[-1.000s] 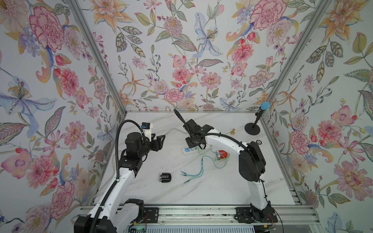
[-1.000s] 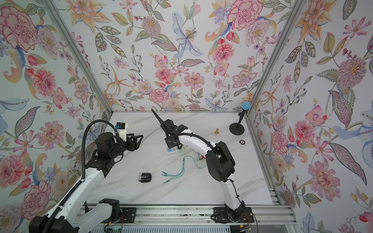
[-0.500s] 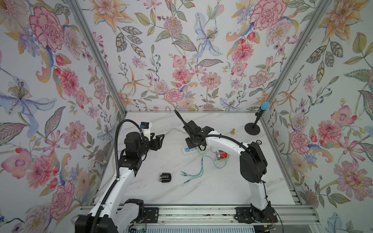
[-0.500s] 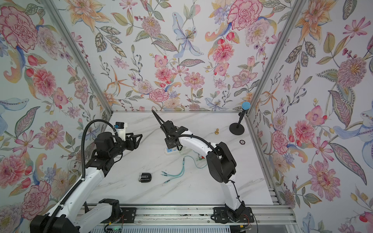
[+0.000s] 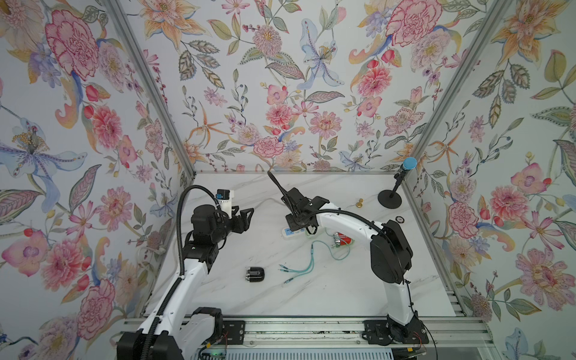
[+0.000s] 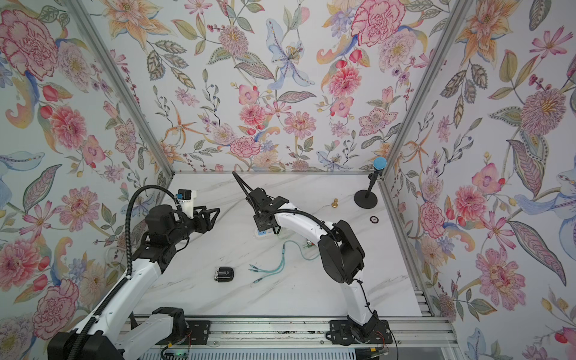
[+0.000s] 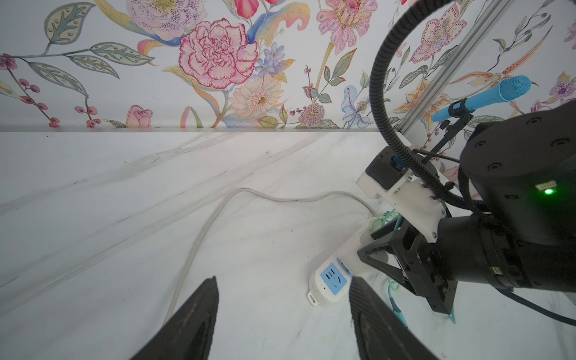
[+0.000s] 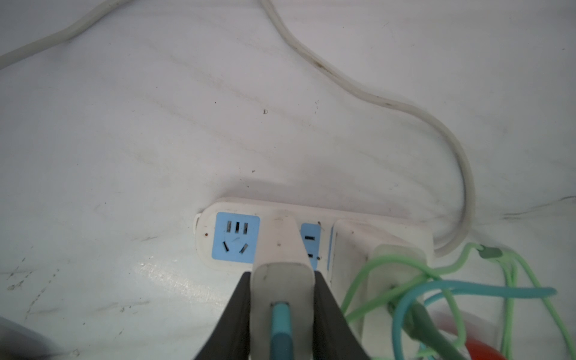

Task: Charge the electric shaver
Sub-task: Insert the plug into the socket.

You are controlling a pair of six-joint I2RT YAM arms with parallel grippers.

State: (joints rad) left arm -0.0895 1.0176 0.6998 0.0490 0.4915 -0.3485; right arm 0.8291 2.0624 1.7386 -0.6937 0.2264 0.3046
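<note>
shaver [image 5: 255,275] well apart from right end effector [image 8: 282,279]

1. Setting: laboratory robot cell, dressed as a home interior.
2. Walls: floral wallpaper panels [image 5: 280,93] on three sides, joined by bare aluminium corner posts [image 5: 149,84].
3. Surface: white marble-patterned table [image 5: 311,299], fronted by a slotted aluminium rail [image 5: 296,330].
4. Fixtures: white-and-black left arm [image 5: 177,290] and right arm [image 5: 397,299], mounted on that rail.
5. Recording gear: blue-headed microphone on a black round-footed stand [image 5: 409,163], far corner.
6. Domestic prop: white power strip with blue sockets [image 7: 330,282], on the table.
</note>
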